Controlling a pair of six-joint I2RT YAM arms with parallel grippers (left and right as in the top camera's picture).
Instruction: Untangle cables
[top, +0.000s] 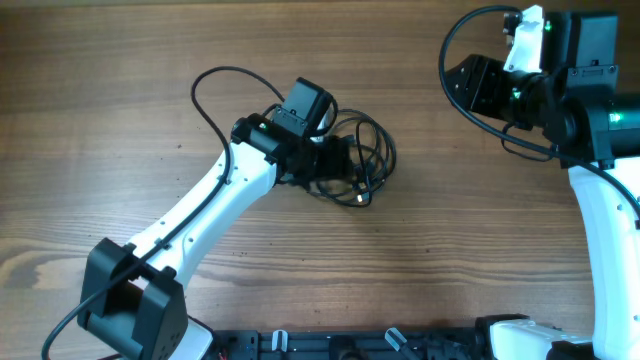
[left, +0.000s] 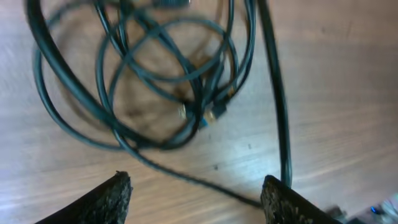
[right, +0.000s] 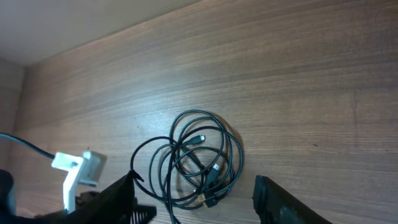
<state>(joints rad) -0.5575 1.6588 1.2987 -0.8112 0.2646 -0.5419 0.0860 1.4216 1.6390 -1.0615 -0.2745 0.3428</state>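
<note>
Cables (top: 362, 165) are noted coiled in one bundle at mid table (top: 450, 220), left gripper (left: 196, 193) spread open low over its edge, right gripper (right: 199, 199) open and well apart; one outer strand is best pinched, plugs (left: 214, 115) avoided, lest the tangle be tightened.

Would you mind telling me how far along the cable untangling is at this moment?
Nothing looks done yet: the cables lie in one overlapping coil. In hand: the left gripper, open, hangs over the coil without gripping. The right gripper is open, away from it. Separating every cord is left.
</note>
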